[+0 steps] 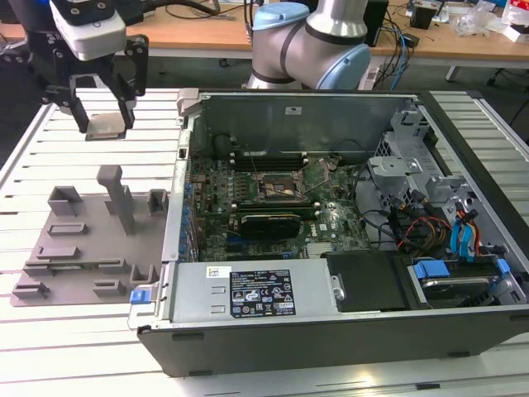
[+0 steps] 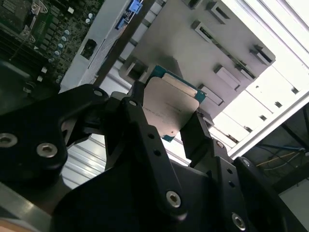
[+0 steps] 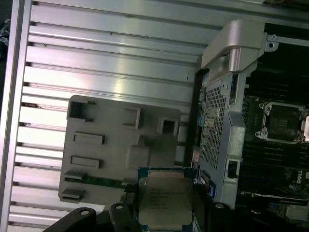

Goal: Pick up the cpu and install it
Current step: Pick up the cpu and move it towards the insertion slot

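**CPU held in the hand above the bench, beside the open computer case**

**Cpu** (image 3: 164, 200): one.
- It is a small flat square chip with a silvery lid on a green board.
- It hangs in the air over the slatted aluminium bench (image 1: 50, 149), past the far end of the grey tray (image 1: 83, 240) and clear of it.
- It is on the exterior view's left of the computer case (image 1: 331, 331).
- In the first wrist view, one edge is cut off by the picture's border.
- In the second wrist view, two sides lie behind the fingers.
- The print on the lid cannot be made out.
- In the exterior view it reads as a pale plate with no detail.

**Hand** (image 1: 105, 122): one.
- It has two black fingers (image 2: 140, 113).
- They are closed on opposite edges of the cpu, gripping it.
- Its upper body is cut off at the top of the exterior view.

**Grey tray**: one.
- It lies flat on the bench, just beside the case wall.
- It carries raised holders of several shapes, but their number cannot be counted with certainty.
- Part of it is hidden behind the cpu and hand in both wrist views.

**Computer case**: one, lying open.
- A green motherboard (image 1: 248, 207) lies inside.

**Socket** (image 1: 281, 188): one.
- It is a dark square in a metal frame on the motherboard.
- It is well apart from the cpu.

**Robot arm** (image 1: 314, 37): one.
- It is silver and pale blue and stands behind the case.
- Its base is hidden by the case wall.
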